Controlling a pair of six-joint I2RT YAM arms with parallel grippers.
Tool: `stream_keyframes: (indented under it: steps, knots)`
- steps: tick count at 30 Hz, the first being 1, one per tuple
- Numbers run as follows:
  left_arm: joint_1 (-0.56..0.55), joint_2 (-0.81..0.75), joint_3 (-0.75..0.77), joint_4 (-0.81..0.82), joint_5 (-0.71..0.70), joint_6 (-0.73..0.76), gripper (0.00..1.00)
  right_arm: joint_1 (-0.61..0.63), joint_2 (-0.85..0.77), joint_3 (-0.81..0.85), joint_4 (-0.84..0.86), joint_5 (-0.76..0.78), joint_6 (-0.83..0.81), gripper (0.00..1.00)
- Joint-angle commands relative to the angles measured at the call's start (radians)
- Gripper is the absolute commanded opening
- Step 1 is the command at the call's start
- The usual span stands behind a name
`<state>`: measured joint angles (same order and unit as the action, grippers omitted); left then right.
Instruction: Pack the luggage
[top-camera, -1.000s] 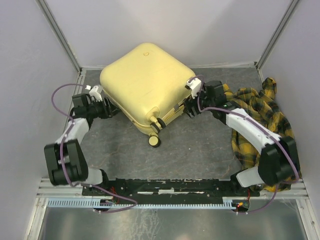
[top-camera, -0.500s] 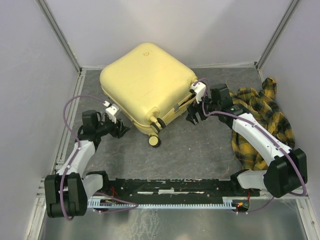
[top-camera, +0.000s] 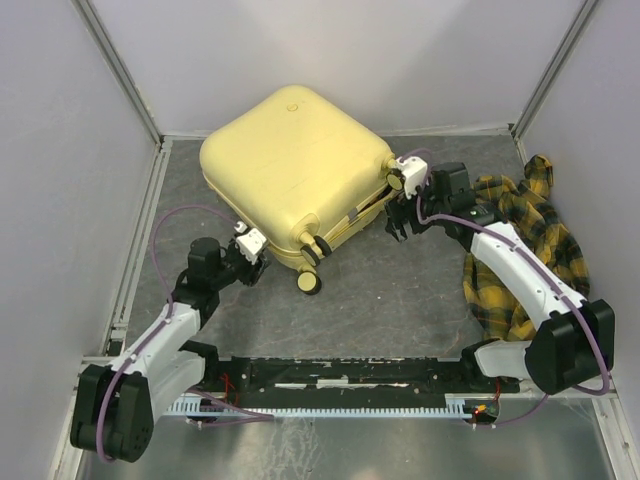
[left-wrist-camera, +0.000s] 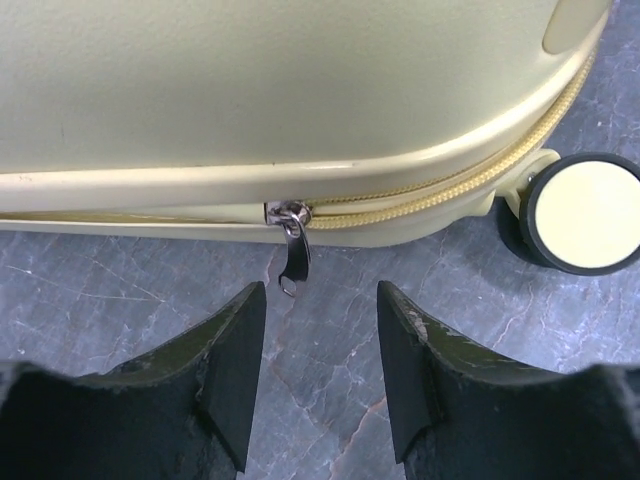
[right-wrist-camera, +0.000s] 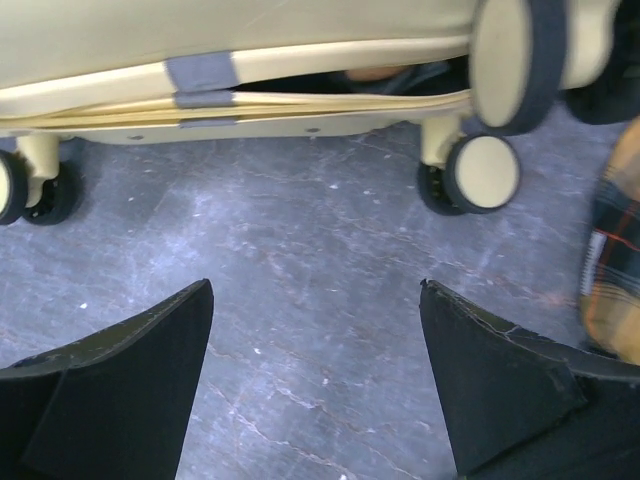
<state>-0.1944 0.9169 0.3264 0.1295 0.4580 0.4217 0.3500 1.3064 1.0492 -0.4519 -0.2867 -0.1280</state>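
Yellow suitcase (top-camera: 290, 170) lies toward the worktop's (top-camera: 400, 290) far edge, its lid slightly ajar. I see my left pincer (left-wrist-camera: 320, 295) open and empty just before the zip pull (left-wrist-camera: 293, 255). My right pincer (right-wrist-camera: 315, 290) gapes wide, empty, near the wheels (right-wrist-camera: 483, 172).

Counter (top-camera: 400, 300): dark grey sheet with pale marbled veining, matte, fine white specks in the wrist views. Behind the counter, plain pale back wall (top-camera: 350, 50). Left wall (top-camera: 50, 200) and right wall (top-camera: 612, 110) are the same pale lilac-grey and close the counter in on both sides. A slanted aluminium post stands at each back corner of the counter: left post (top-camera: 115, 65), right post (top-camera: 548, 65). Along the counter's near edge: black plate (top-camera: 340, 372), then white slotted strip (top-camera: 330, 410), then brushed metal sheet (top-camera: 330, 450). Light is even and diffuse; shadows are soft.
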Motion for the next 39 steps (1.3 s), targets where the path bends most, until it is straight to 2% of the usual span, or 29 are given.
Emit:
stream_keyframes:
  steps: [1, 8, 10, 14, 18, 27, 35, 37, 39]
  knots:
    - [-0.054, -0.003, -0.015, 0.165, -0.138, 0.014, 0.54, -0.051, 0.015, 0.125, -0.034, 0.078, -0.029, 0.92]
    - [-0.12, 0.076, -0.023, 0.272, -0.24, 0.015, 0.43, -0.128, 0.045, 0.201, -0.083, 0.112, -0.055, 0.94]
    - [-0.12, 0.093, -0.013, 0.274, -0.225, 0.008, 0.36, -0.138, 0.055, 0.22, -0.09, 0.129, -0.079, 0.95]
    - [-0.12, 0.085, 0.003, 0.216, -0.181, 0.007, 0.14, -0.147, 0.125, 0.28, -0.12, 0.132, -0.165, 1.0]
    - [-0.12, 0.046, 0.01, 0.13, -0.133, 0.015, 0.04, -0.147, 0.217, 0.374, -0.169, 0.112, -0.209, 0.99]
    - [-0.12, 0.02, 0.024, 0.061, -0.099, -0.045, 0.03, -0.146, 0.414, 0.602, -0.281, -0.012, -0.261, 0.99]
    - [-0.12, 0.01, 0.05, 0.02, -0.005, -0.093, 0.03, -0.145, 0.557, 0.726, -0.294, -0.022, -0.301, 0.99]
    - [-0.121, -0.001, 0.052, 0.016, 0.021, -0.109, 0.03, -0.144, 0.583, 0.752, -0.304, -0.024, -0.299, 0.95]
    - [-0.121, -0.015, 0.052, 0.013, 0.054, -0.12, 0.03, -0.144, 0.597, 0.775, -0.316, -0.042, -0.286, 0.86]
